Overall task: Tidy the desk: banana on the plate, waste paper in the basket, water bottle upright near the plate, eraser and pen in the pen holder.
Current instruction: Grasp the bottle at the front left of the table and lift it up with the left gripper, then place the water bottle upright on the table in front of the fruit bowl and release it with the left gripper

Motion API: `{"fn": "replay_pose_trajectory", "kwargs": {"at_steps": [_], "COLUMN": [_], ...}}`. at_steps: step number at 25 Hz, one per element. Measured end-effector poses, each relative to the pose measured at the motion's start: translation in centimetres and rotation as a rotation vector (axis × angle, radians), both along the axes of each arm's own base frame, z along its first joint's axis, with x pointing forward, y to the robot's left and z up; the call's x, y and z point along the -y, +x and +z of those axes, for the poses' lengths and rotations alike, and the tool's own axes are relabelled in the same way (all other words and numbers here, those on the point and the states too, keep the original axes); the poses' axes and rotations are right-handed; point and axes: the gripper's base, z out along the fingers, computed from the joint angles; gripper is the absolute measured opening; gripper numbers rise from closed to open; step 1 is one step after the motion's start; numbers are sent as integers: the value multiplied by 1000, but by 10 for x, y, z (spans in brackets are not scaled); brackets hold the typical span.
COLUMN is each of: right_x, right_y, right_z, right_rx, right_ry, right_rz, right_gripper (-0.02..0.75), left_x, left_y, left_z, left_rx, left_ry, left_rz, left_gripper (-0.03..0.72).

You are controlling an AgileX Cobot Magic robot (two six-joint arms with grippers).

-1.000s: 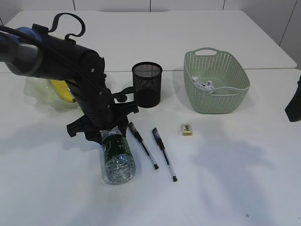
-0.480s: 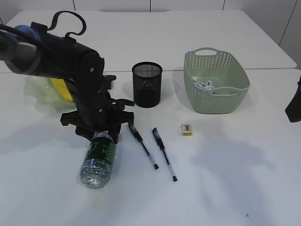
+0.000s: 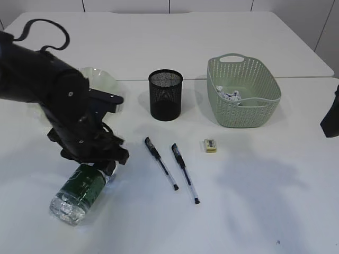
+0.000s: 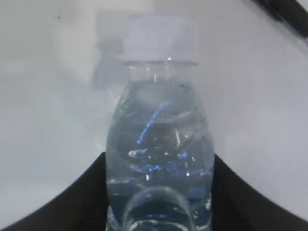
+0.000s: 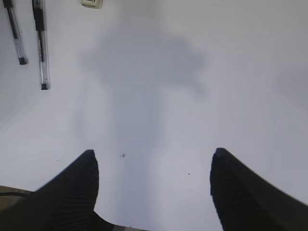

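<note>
Clear plastic catches the light where the left claw [image 4: 159, 192] clamps the water bottle [image 3: 79, 191] around its body, the black fingers [image 4: 62, 202] pressed against both sides. From the exterior view the bottle hangs tilted, base toward the near-left corner of the white worktop [image 3: 254, 211]; whether the base touches the surface I cannot tell. Behind the left arm the ruffled green plate [image 3: 100, 79] peeks out, the banana hidden from here. Farther right stands the black mesh pen holder [image 3: 166, 95], upright, and beside it the sage-green basket [image 3: 243, 92] with the crumpled waste paper [image 3: 229, 96] lying inside. Two pens [image 3: 172, 164] lie side by side, slanted, in front of the holder, and the small yellow eraser [image 3: 210, 145] sits just to their right, apart from both. Right claw [image 5: 154, 192] hovers over bare worktop with its fingers spread wide, holding nothing; only a dark sliver of that arm shows at the exterior view's right edge.
</note>
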Motion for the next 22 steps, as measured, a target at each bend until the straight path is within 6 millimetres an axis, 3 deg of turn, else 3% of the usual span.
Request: {"fn": "replay_pose_trajectory", "kwargs": {"at_steps": [10, 22], "right_x": [-3, -3], "right_y": [0, -1], "right_z": [0, 0], "right_rx": [-5, -17], "right_ry": [32, 37], "right_rz": [-2, -2], "right_gripper": [536, 536], "left_x": [-69, -68], "left_y": [-31, -52], "left_z": [39, 36], "left_rx": [304, 664], "left_ry": [-176, -362], "left_rz": [84, -96], "left_gripper": [372, 368]}}
